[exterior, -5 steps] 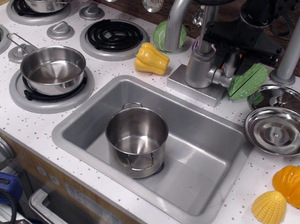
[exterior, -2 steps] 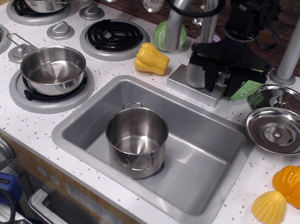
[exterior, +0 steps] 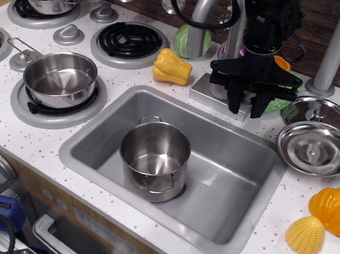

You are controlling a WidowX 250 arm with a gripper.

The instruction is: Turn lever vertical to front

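Note:
The faucet stands behind the sink, with its thick silver base (exterior: 217, 86) and tall arched spout (exterior: 197, 23). My black gripper (exterior: 245, 106) hangs fingers down right in front of the base's right side, just above the sink's back rim. Its two fingers (exterior: 234, 101) stand apart, straddling the spot where the lever juts out. The lever itself is hidden behind the gripper body and fingers, so I cannot tell its angle or whether the fingers touch it.
A steel pot (exterior: 154, 158) stands in the grey sink (exterior: 86, 138). A yellow toy pepper (exterior: 172, 66) lies left of the faucet. A green leaf toy (exterior: 278, 103), two steel lids (exterior: 315, 149) and a grey pole (exterior: 335, 46) are to the right.
The gripper has come forward and down from behind the faucet to in front of its base, covering the lever that showed one second ago. Nothing else has moved.

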